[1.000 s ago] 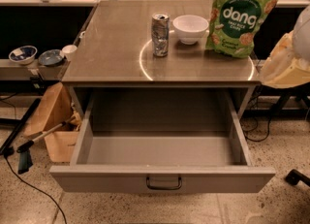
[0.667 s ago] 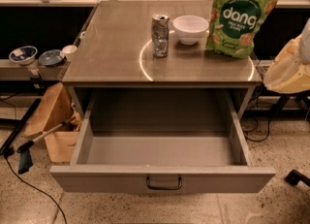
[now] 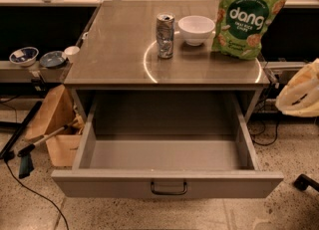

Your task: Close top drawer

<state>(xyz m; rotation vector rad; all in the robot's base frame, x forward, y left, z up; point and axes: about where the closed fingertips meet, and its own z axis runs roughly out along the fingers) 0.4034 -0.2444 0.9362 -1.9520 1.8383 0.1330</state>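
The top drawer [image 3: 167, 184] is pulled wide open below the metal cabinet top [image 3: 114, 59]. Its plain grey front faces me near the bottom of the view, with a small dark loop handle [image 3: 169, 188] at its centre. The inside of the drawer [image 3: 164, 154] is empty. The two lower drawers are hidden below it. My gripper is partly in view. Only a pale rounded shape [image 3: 300, 90], part of my gripper, shows at the right edge, level with the cabinet top.
On the cabinet top stand a silver can [image 3: 165, 36], a white bowl [image 3: 196, 29] and a green Dang snack bag [image 3: 246, 17]. A cardboard box [image 3: 55, 124] and a long-handled tool [image 3: 30, 149] lie left of the drawer. Small bowls [image 3: 24, 56] sit on a left shelf.
The pale rounded shape at the right edge has moved downward. The drawer and the things on the cabinet top have not moved.
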